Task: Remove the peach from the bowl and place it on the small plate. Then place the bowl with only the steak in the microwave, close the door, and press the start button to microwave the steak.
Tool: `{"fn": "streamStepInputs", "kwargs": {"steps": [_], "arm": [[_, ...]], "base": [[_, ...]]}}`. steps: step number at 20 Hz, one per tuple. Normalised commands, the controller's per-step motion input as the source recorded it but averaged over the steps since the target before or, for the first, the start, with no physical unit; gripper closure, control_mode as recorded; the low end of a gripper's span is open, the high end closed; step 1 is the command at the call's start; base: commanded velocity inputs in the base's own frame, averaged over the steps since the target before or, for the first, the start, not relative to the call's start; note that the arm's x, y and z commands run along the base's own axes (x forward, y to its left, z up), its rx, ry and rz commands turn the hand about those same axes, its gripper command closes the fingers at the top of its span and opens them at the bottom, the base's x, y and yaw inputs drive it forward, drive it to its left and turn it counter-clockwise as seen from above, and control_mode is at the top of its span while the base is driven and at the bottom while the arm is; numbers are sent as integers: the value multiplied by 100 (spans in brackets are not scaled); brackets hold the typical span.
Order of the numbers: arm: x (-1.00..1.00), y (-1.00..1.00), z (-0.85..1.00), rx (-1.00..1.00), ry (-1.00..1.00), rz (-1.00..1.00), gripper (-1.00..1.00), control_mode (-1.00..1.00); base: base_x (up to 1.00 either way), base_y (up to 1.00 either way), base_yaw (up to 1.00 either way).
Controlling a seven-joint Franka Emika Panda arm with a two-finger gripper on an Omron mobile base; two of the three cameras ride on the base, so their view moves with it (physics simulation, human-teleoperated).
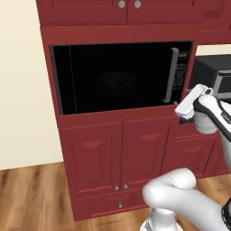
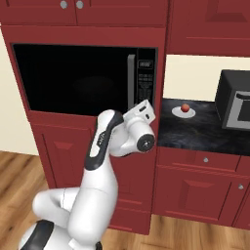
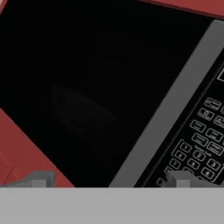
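- The microwave [image 1: 122, 76] sits built into the red cabinetry [image 1: 117, 149], and everything below is placed against it.
- Its door [image 1: 113, 77] is closed: the wide dark glass lies flush with the front, and the grey bar handle [image 1: 172, 74] stands upright along the door's right edge, just left of the keypad strip [image 1: 181, 72].
- Behind the glass a faint rounded shape shows in the hand view; it is too dark to say what it is.
- The gripper [image 3: 109, 179] is close in front of the microwave's lower right corner, with the white hand below the handle and keypad in the left base view.
- In the hand view its two fingertips [image 3: 41, 179] rise far apart, one over the red frame under the door, the other over the lowest keypad buttons [image 3: 199, 151]; nothing lies between them, so the jaws are spread and empty.
- Whether a fingertip touches a button cannot be told.
- The peach [image 2: 185, 107] rests on the small plate [image 2: 183, 113], which sits on the dark countertop [image 2: 195, 132] to the right of the microwave.
- A black-and-silver countertop oven [image 2: 237, 100] stands further right of the microwave, beyond the plate.
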Motion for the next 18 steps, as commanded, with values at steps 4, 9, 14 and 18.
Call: {"fn": "streamStepInputs", "kwargs": {"steps": [4, 9, 14, 18], "arm": [[26, -20, 0, 2, 0, 6, -100, -100], [23, -20, -3, 2, 1, 4, -100, -100], [36, 0, -15, 0, 6, 3, -100, -100], [30, 0, -12, 0, 4, 2, -100, -100]], "base": [[0, 0, 0], [0, 0, 0], [0, 0, 0], [0, 0, 0]]}}
